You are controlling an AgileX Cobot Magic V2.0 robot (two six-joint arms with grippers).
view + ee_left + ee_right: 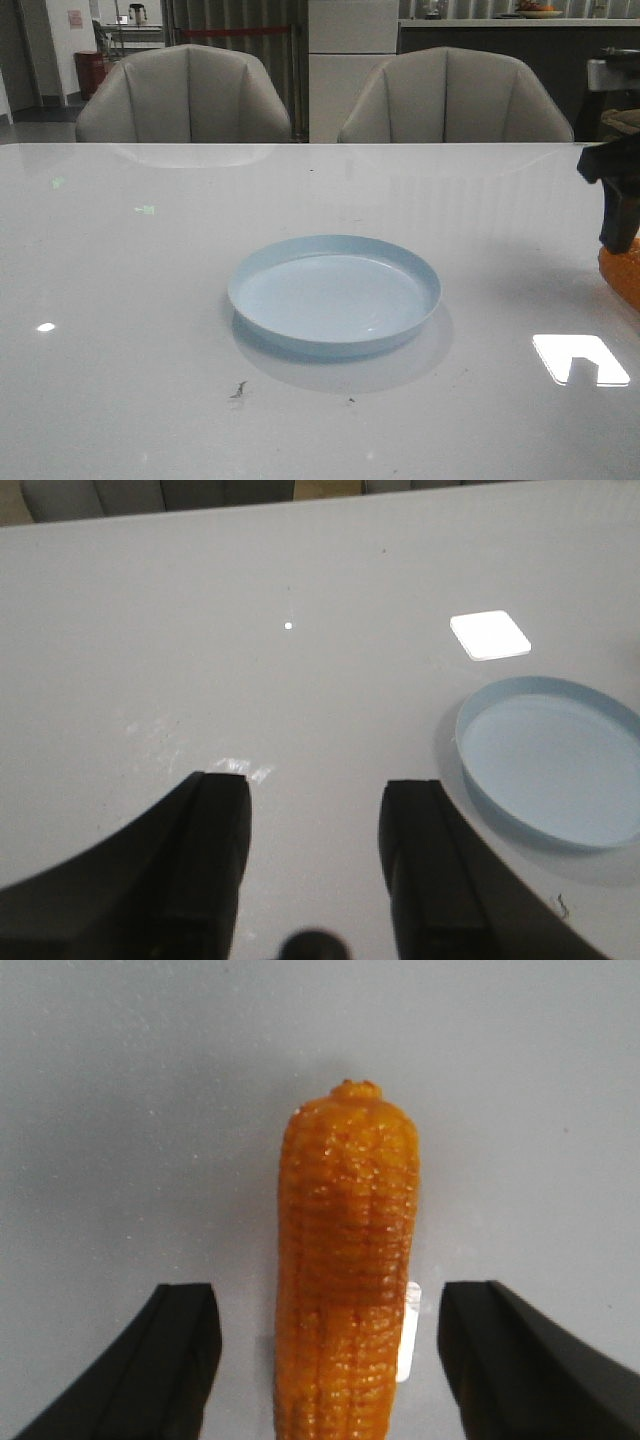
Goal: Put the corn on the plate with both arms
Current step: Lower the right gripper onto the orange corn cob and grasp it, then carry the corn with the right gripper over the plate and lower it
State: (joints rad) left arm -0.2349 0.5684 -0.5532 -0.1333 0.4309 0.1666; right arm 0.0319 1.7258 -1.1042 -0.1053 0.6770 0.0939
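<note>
Here, corn [347, 1270] lying flat on the grey table [150, 300], lengthwise between the 2 fingers of the right gripper [325, 1360]; in the front view, only a sliver of orange at the far right edge, under the black gripper parts, well apart from the plate [334, 292]. Jaws spread wide, 1 on each side of the cob, clear gaps on both sides, nothing clamped yet; cob a little nearer 1 finger than the other, so worth centring before closing. Plate sitting bare and upright in the middle of the table, pale blue, low rim, nothing in it.

Left gripper [315, 870] also spread apart, holding nothing, hovering over bare table with the plate just off to 1 side in its view; not visible in the front view.

Step in hand, by judgement: the grasp on the corn. To do it well: lower until the fingers bracket the cob's thick middle, not the tapered tip; close squarely across the width so the round body cannot roll or squirt out; grip firm but not crushing on the bumpy kernels; lift straight before swinging toward the plate; keep the cob level for a flat set-down inside the rim.
</note>
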